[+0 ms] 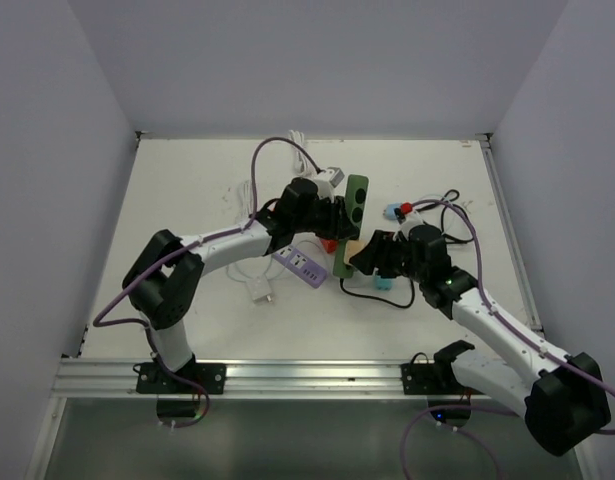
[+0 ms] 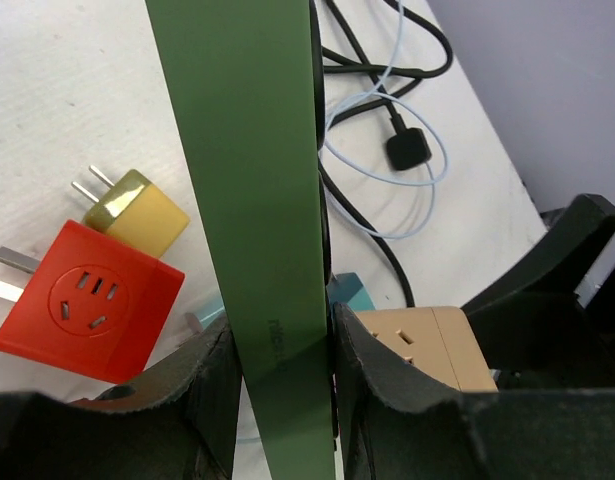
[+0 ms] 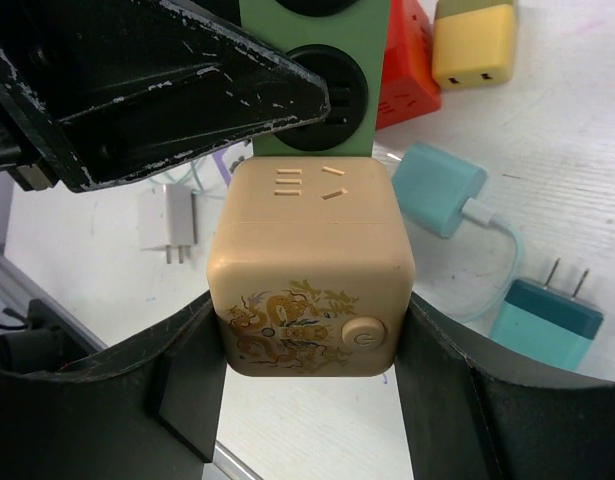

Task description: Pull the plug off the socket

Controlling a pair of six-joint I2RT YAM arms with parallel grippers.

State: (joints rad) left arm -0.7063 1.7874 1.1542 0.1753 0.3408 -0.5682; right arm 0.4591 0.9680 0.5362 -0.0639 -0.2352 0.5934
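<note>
The socket is a long green power strip (image 2: 257, 200), lifted off the table and standing on edge, with my left gripper (image 2: 282, 340) shut on its front and back faces. From above the green strip (image 1: 357, 195) runs down to a beige cube plug (image 1: 349, 256). In the right wrist view this beige cube plug (image 3: 312, 270), printed with a gold dragon and a round button, sits tight against the strip's (image 3: 312, 90) near end with no gap showing. My right gripper (image 3: 312, 330) is shut on the cube, one finger on each side.
A red cube adapter (image 2: 87, 300) and a yellow plug (image 2: 137, 210) lie under the strip. Two teal chargers (image 3: 437, 185) (image 3: 547, 320), a white charger (image 3: 172, 220) and black cables (image 2: 407, 150) lie around. A purple strip (image 1: 299, 265) lies to the left.
</note>
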